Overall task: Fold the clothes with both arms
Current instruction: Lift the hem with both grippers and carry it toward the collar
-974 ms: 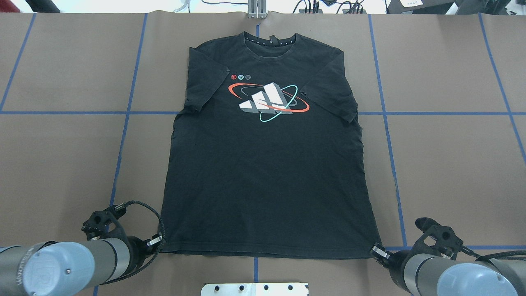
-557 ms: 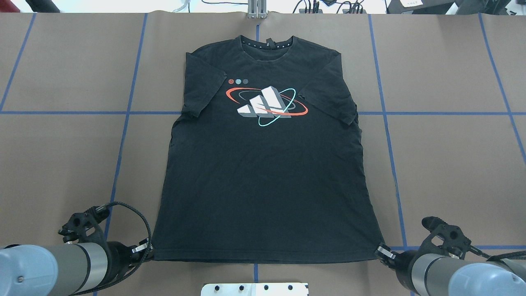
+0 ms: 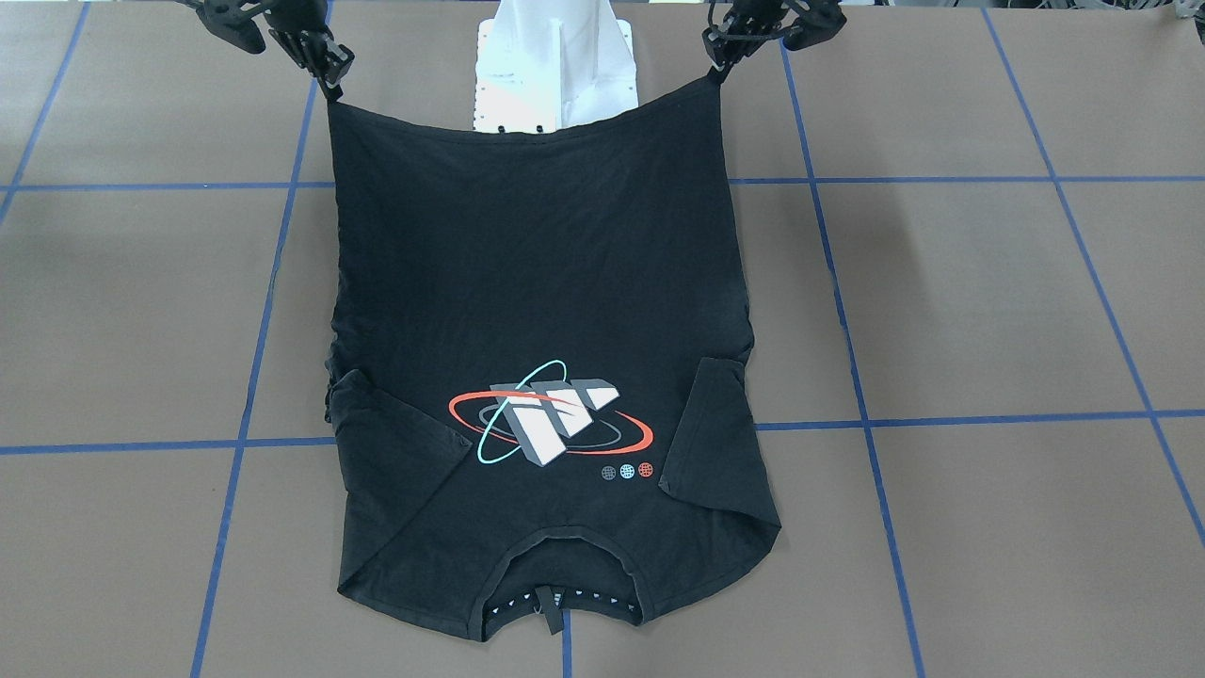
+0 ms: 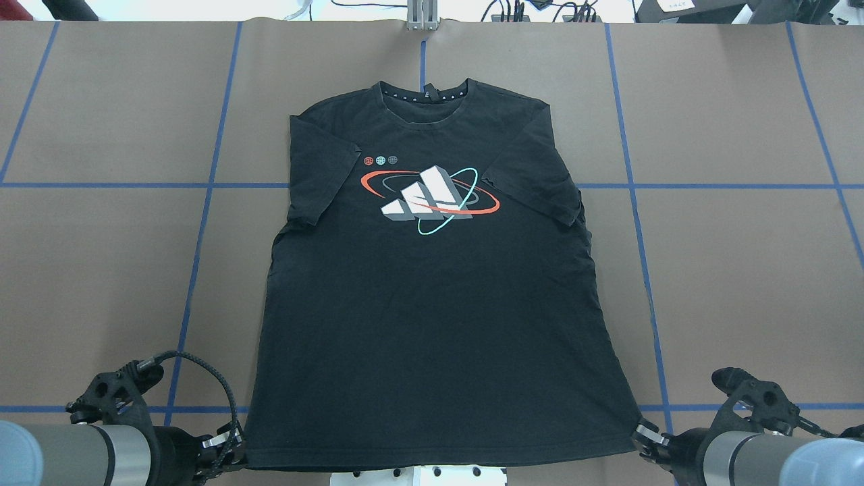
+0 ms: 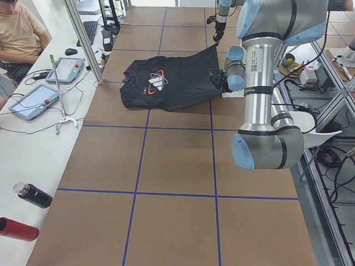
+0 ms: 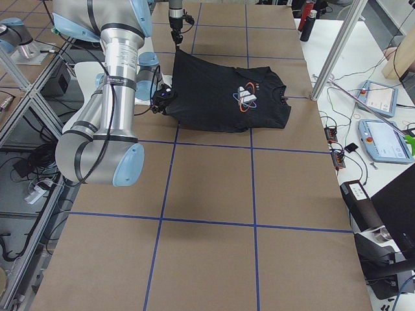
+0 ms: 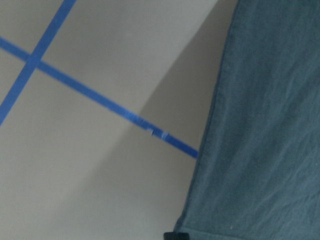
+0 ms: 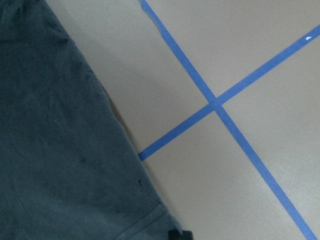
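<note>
The clothes are one black T-shirt (image 4: 432, 324), graphic side up, with grey-white block letters and red and cyan rings (image 4: 428, 199). Its collar (image 4: 422, 94) points away from the robot and both sleeves lie folded in on the chest. My left gripper (image 4: 228, 449) is shut on the hem's left corner and my right gripper (image 4: 644, 437) on the right corner. In the front-facing view the T-shirt (image 3: 537, 264) hangs taut from the left gripper (image 3: 720, 58) and the right gripper (image 3: 329, 73), hem raised off the table. Both wrist views show dark cloth (image 7: 270, 125) (image 8: 60, 150) beside the table with its blue tape lines.
The white pedestal base (image 3: 555, 66) sits just behind the raised hem. Blue tape lines (image 4: 202, 185) grid the brown table. A side desk holds tablets (image 5: 33, 102), and a person (image 5: 16, 27) sits there. Two bottles (image 5: 32, 195) lie at that end.
Both grippers have drawn back toward the robot with the hem corners in them. The whole shirt has slid nearer over the table, and the left gripper has moved up.
</note>
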Robot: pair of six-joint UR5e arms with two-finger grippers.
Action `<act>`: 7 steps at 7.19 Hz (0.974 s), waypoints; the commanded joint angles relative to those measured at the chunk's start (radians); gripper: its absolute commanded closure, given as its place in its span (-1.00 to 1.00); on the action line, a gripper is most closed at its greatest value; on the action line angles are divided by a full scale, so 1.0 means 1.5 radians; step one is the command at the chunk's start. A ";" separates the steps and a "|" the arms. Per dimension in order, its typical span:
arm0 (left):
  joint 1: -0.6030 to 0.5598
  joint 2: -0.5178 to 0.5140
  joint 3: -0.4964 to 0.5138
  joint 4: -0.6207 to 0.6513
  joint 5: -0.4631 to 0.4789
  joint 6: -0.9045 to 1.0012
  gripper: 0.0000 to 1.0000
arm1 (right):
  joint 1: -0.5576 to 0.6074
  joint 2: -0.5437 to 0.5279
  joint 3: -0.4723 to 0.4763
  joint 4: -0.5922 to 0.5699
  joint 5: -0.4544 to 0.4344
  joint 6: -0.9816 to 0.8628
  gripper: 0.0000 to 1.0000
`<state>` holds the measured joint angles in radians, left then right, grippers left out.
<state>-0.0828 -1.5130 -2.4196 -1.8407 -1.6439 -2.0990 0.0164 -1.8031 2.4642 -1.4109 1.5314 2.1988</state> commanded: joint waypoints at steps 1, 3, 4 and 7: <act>-0.059 -0.017 -0.026 -0.001 -0.011 0.007 1.00 | 0.067 0.006 0.027 -0.004 0.011 -0.001 1.00; -0.149 -0.050 -0.015 0.001 -0.010 0.105 1.00 | 0.238 0.054 0.008 -0.005 0.152 -0.035 1.00; -0.195 -0.054 -0.005 0.003 -0.011 0.165 1.00 | 0.331 0.099 -0.026 -0.010 0.212 -0.093 1.00; -0.341 -0.151 0.127 0.001 -0.033 0.250 1.00 | 0.489 0.395 -0.178 -0.287 0.251 -0.258 1.00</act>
<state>-0.5049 -1.6637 -2.3305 -1.8377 -1.6758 -1.7689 0.6657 -1.3917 2.2940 -1.6699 1.9016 1.9250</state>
